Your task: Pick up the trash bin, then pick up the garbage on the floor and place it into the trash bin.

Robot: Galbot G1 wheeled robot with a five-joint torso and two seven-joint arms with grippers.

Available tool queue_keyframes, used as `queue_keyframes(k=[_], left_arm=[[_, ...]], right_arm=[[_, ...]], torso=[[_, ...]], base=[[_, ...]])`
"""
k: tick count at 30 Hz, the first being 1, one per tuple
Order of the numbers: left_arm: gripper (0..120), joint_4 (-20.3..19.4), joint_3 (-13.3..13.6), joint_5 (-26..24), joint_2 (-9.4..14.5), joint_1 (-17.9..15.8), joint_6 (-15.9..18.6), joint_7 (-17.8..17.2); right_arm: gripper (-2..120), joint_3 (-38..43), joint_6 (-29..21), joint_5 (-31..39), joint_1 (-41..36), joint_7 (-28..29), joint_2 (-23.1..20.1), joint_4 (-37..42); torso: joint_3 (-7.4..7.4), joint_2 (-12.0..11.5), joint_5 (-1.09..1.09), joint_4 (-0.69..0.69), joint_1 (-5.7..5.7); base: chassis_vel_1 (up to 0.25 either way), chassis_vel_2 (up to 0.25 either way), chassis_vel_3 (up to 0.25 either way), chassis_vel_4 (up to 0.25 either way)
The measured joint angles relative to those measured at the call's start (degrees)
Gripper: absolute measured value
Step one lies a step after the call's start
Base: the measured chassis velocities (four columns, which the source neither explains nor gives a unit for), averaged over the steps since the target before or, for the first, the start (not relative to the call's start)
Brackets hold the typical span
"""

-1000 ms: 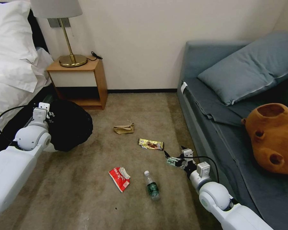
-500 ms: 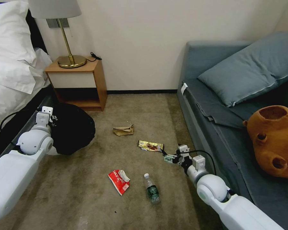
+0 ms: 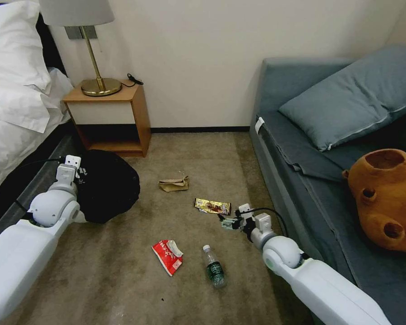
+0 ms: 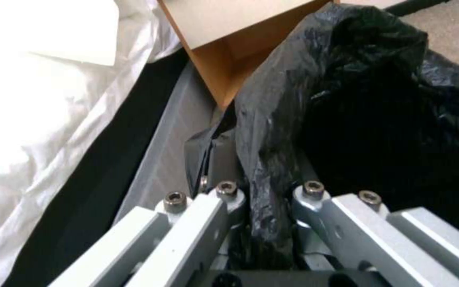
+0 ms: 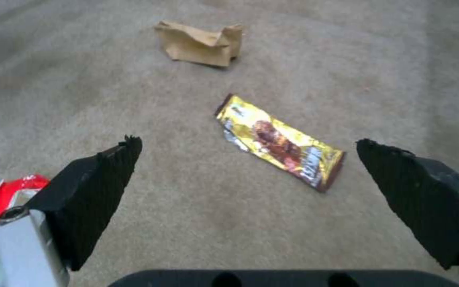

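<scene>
Carpet (image 3: 122, 271) in front of you carries the four bits of garbage: your right gripper (image 3: 225, 223) hangs low with its jaws spread wide, just short of the gold candy wrapper (image 5: 280, 141), with the brown paper bag (image 5: 200, 44) farther on. The red snack packet (image 3: 168, 256) and the small bottle (image 3: 214, 267) lie nearer you. Your left gripper (image 4: 264, 191) has its jaws clamped on the black-bagged rim of the trash bin (image 3: 106, 185), beside the bed (image 3: 18, 113) and nightstand (image 3: 110, 119).

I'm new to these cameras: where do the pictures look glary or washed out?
Left wrist view: the bedsheet is blown out white and the trash bin bag's folds gleam. Right wrist view: the gold candy wrapper glints. Head view: lighting is even, the carpet dim.
</scene>
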Motion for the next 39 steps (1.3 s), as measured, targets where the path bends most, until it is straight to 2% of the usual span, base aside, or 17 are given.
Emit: queue_keyframes(k=[7, 9, 16, 21, 32, 39], left_arm=[[5, -1.5, -1.4, 0.5, -0.3, 2.4, -0.6, 0.0], [5, -2.2, -2.0, 0.9, -0.6, 3.6, -1.1, 0.2], [5, -0.7, -1.6, 1.7, -1.1, 3.6, -2.6, 0.8], [5, -0.2, -1.2, 2.0, -1.7, 3.5, -2.9, 1.0], [5, -0.4, -0.6, 2.4, -1.8, 4.1, -3.2, 1.1], [5, -1.0, -0.6, 2.4, -1.0, 4.1, -3.2, 1.1]], right_arm=[[100, -3.1, 0.1, -1.2, 2.3, -0.1, 2.6, -3.8], [100, -5.3, 0.0, -2.5, 2.9, 0.1, 4.8, -6.6], [100, -8.2, -3.3, -3.4, 2.5, 1.6, 7.8, -9.5], [100, -9.4, -4.0, -4.5, 0.9, 1.7, 8.1, -10.9], [100, -9.2, -2.7, -7.5, -2.7, 0.5, 10.5, -15.2], [100, -8.5, -0.3, -9.2, -3.5, -1.2, 11.9, -19.4]], torso=[[0.00, 0.0, 0.00, 0.01, 0.00], [0.00, 0.0, 0.00, 0.00, 0.00], [0.00, 0.0, 0.00, 0.00, 0.00], [0.00, 0.0, 0.00, 0.00, 0.00], [-0.01, 0.0, 0.00, 0.00, 0.00], [-0.01, 0.0, 0.01, 0.00, 0.00]], base=[[0.000, 0.000, 0.000, 0.000], [0.000, 0.000, 0.000, 0.000], [0.000, 0.000, 0.000, 0.000], [0.000, 0.000, 0.000, 0.000], [0.000, 0.000, 0.000, 0.000], [0.000, 0.000, 0.000, 0.000]])
